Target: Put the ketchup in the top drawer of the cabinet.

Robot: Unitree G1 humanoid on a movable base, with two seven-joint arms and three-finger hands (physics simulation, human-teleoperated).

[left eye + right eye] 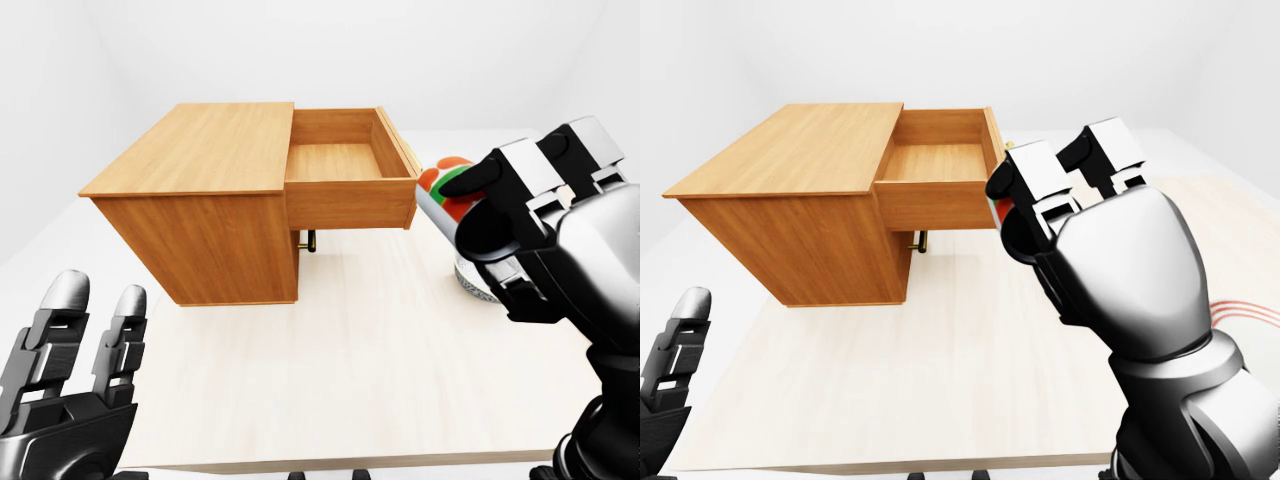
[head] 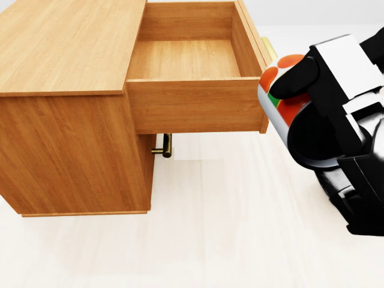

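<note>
Right hand [image 2: 336, 120], black and glossy white, fingers [image 1: 520, 185] wrapped round cylindrical ketchup [image 2: 282, 96]: red, green and white label, no legible writing. Held tilted just right of top drawer [image 2: 186, 60], pulled out, plain grained wood, brass handle. Boxy wooden cabinet [image 1: 200, 200] on pale tabletop [image 1: 370, 360]. Left hand [image 1: 70, 400] low, fingers spread.

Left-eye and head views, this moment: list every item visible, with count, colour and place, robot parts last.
Wooden cabinet: one, orange-brown, left of centre on the table.
Top drawer: one, same wood, pulled open, nothing inside.
Brass drawer handles: two, one on the top drawer's face, one below it.
Pale wooden table: one, light cream.
Patterned bowl: one, grey-white, mostly hidden behind the right hand.
Ketchup bottle: one, white with red and green label, held beside the drawer's right side.
Right hand: black-white, gripping the bottle.
Left hand: black-silver, open, lower left.
</note>
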